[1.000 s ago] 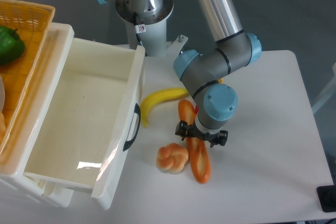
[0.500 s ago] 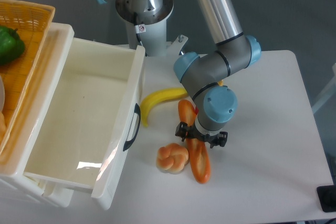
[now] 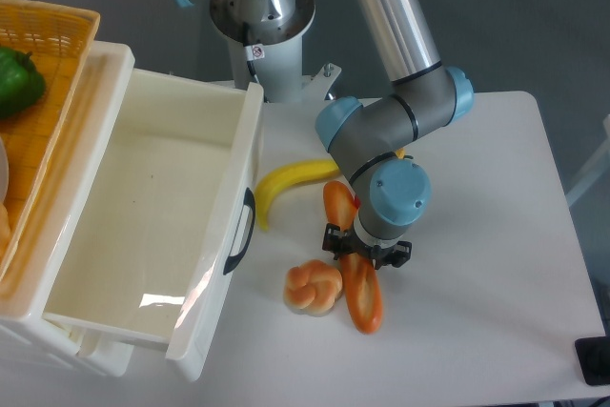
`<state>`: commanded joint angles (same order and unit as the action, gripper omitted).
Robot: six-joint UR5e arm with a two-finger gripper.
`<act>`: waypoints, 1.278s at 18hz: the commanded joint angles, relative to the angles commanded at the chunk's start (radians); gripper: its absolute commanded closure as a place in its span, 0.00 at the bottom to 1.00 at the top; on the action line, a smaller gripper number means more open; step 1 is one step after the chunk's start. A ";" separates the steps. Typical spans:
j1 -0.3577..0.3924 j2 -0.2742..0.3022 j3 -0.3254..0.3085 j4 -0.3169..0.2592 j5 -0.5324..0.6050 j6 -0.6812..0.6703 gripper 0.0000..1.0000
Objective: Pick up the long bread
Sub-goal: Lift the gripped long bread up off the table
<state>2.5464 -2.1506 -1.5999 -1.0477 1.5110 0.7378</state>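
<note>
The long bread [image 3: 363,297] is an orange-brown baguette with a pale stripe. It lies on the white table [image 3: 486,235], running from near the banana down toward the front edge. My gripper [image 3: 366,247] points straight down over the bread's middle, with its black jaws standing apart on either side of the loaf. The blue wrist hides the fingertips and the bread's middle part. The bread rests on the table.
A yellow banana [image 3: 286,181] lies just left of the bread's far end. A pale knotted bun [image 3: 313,287] touches the bread's left side. An open white drawer [image 3: 243,154] stands at the left, with a wicker basket [image 3: 57,35] holding a green pepper [image 3: 17,78] beyond it.
The gripper has sunk slightly lower over the bread. The bread, bun and banana have not moved.
</note>
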 joint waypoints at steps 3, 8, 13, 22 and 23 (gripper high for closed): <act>0.000 0.002 0.011 -0.002 0.000 0.002 0.88; -0.002 0.011 0.035 -0.012 0.005 0.002 1.00; -0.008 0.031 0.046 -0.015 0.005 0.005 1.00; -0.026 0.133 0.112 -0.129 0.017 0.194 1.00; -0.023 0.149 0.110 -0.132 0.017 0.224 1.00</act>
<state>2.5234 -2.0020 -1.4895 -1.1796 1.5278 0.9615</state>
